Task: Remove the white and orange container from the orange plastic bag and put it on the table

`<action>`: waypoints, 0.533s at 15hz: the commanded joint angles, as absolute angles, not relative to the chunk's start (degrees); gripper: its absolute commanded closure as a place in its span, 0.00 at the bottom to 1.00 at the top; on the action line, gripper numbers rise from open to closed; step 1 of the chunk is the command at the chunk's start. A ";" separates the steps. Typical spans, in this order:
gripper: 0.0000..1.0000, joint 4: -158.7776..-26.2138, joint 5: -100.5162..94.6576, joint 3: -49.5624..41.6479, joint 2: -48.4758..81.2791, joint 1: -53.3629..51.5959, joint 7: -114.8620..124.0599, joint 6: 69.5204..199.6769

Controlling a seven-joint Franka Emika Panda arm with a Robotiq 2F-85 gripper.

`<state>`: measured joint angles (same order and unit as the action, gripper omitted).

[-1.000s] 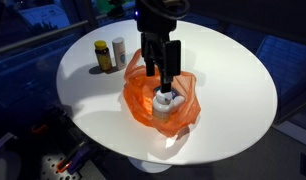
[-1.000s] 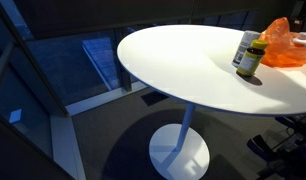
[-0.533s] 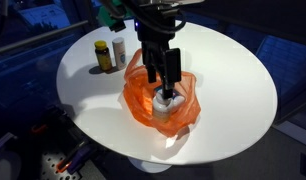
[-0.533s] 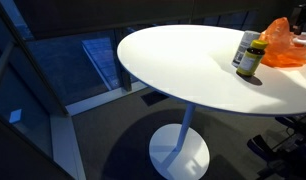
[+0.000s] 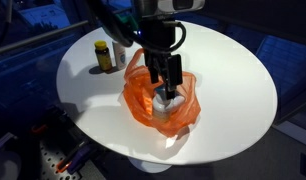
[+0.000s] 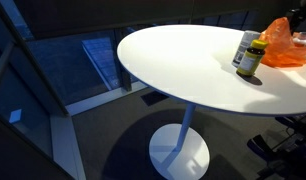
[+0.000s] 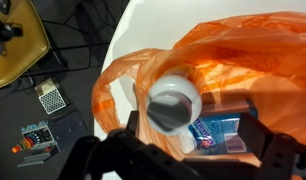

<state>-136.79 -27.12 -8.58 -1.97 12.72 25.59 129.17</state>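
The orange plastic bag [image 5: 143, 98] lies crumpled and open near the middle of the white table [image 5: 233, 70]. It also shows at the edge of an exterior view [image 6: 283, 45]. The white and orange container [image 5: 165, 101] stands upright inside the bag, its white cap [image 7: 173, 97] facing the wrist camera. A flat blue-and-white packet [image 7: 218, 130] lies in the bag beside it. My gripper [image 5: 165, 86] is open just above the container, fingers pointing down into the bag's mouth. In the wrist view its fingers [image 7: 193, 140] stand wide apart, and the cap sits nearer the left one.
A dark bottle with a yellow label and cap [image 5: 101, 55] stands at the far left of the table, also seen in an exterior view [image 6: 250, 58]. A second small bottle next to it is partly hidden by the arm. A cart with tools [image 7: 13, 40] stands on the floor.
The gripper has come down a little and shifted slightly over the container in the bag. The arm now covers the top of the second bottle at the back. The bag and bottles have not moved.
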 commanded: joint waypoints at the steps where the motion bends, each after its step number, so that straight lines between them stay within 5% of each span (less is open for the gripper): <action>1: 0.00 -137.23 -28.38 -9.43 -2.13 12.50 26.40 129.85; 8: 0.00 -137.40 -27.65 -10.41 -1.50 12.76 25.69 130.38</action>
